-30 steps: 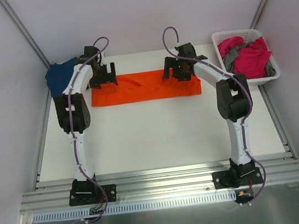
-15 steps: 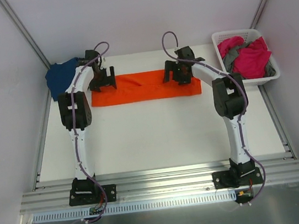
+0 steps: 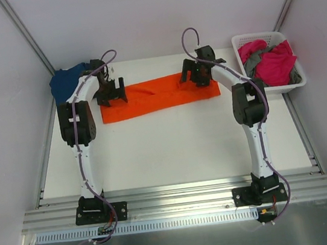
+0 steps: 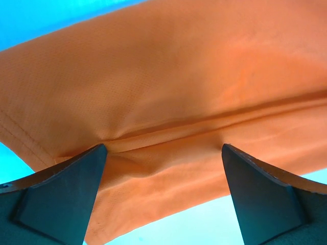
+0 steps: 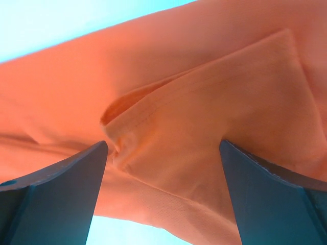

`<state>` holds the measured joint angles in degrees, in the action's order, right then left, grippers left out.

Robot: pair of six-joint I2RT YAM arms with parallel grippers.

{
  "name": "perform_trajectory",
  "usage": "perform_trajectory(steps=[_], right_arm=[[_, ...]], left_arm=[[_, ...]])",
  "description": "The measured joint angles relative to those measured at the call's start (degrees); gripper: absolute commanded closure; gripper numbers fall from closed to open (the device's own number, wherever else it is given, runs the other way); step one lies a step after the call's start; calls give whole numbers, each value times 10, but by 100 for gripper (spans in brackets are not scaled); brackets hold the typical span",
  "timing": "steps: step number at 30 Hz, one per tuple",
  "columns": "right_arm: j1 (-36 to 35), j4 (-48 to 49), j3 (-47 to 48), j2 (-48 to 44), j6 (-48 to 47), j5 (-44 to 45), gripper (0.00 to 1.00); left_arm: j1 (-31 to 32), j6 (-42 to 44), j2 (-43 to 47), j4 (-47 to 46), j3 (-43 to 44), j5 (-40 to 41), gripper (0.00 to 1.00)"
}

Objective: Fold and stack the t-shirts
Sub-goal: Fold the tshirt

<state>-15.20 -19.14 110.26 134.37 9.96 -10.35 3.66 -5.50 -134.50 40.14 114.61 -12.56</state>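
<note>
A bright orange t-shirt (image 3: 160,96), folded into a long strip, lies slightly askew across the far part of the white table (image 3: 168,152). My left gripper (image 3: 114,94) stands open over its left end. My right gripper (image 3: 195,76) stands open over its right end. In the left wrist view the open left gripper (image 4: 163,194) straddles a crease in the orange t-shirt (image 4: 168,87). In the right wrist view the open right gripper (image 5: 163,194) straddles a folded sleeve hem of the orange t-shirt (image 5: 204,117). Neither gripper holds cloth between its fingers.
A navy blue t-shirt (image 3: 65,82) lies folded at the far left corner, behind the left arm. A white slotted basket (image 3: 255,35) at the far right holds magenta pink t-shirts (image 3: 278,63) and a grey one (image 3: 252,61). Metal rails line the table's sides and near edge.
The orange strip has skewed: its left end slid toward the near side along with the left gripper, while the right gripper shifted slightly farther back. Both grippers stayed open.
</note>
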Motion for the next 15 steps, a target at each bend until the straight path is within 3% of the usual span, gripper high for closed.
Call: perform_trajectory(steps=[8, 15], right_arm=[[14, 2, 47, 31, 16, -15, 3], [19, 10, 101, 68, 34, -30, 3]], left_arm=[[6, -3, 95, 8, -157, -47, 1], [47, -14, 175, 31, -290, -95, 1]])
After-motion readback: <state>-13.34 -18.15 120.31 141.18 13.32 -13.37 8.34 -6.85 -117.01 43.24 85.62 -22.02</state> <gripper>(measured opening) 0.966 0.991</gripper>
